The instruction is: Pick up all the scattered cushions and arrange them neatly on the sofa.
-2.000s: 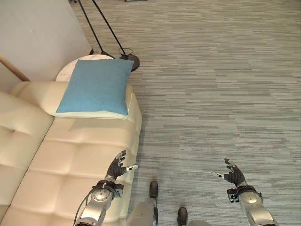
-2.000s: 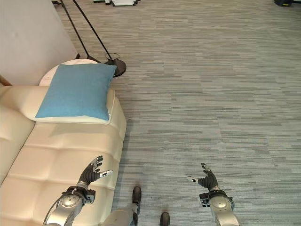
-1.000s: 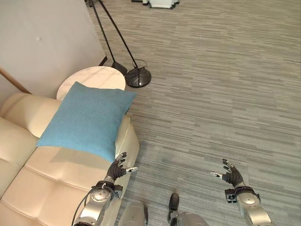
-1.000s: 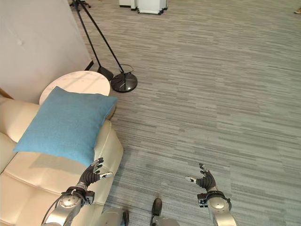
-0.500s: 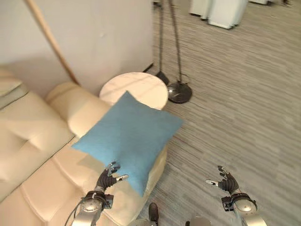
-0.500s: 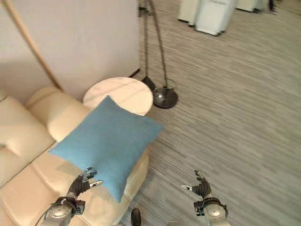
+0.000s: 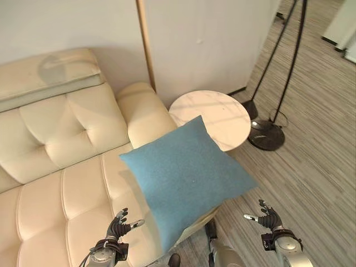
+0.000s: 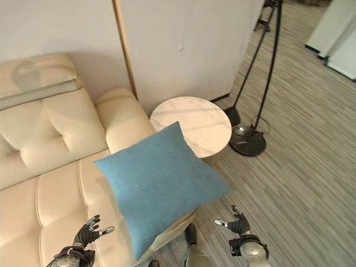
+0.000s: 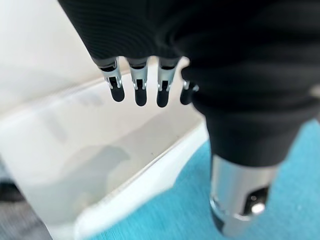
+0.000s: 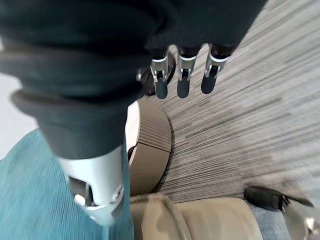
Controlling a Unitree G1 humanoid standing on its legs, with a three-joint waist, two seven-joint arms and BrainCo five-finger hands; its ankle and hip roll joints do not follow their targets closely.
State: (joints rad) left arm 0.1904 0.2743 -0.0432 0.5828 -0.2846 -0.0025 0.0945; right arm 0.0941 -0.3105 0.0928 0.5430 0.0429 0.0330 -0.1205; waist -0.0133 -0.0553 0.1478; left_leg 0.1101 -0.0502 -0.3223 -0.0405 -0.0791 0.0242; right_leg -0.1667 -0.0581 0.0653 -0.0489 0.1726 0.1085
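A blue square cushion lies on the right end of the cream tufted sofa, resting over its armrest and overhanging the front edge. My left hand hovers open above the sofa seat just left of the cushion's lower corner, holding nothing. My right hand hangs open over the striped carpet to the cushion's right. In the left wrist view the fingers are straight above the sofa, with the blue cushion below. The right wrist view shows straight fingers and the cushion.
A round marble-topped side table stands beside the sofa's armrest. A black floor lamp base with thin poles sits on the grey carpet past it. A white wall with a wooden strip rises behind the sofa.
The view has swung left, bringing the sofa back and wall into sight. Both hands stay open and low; the cushion lies where it was on the sofa's end.
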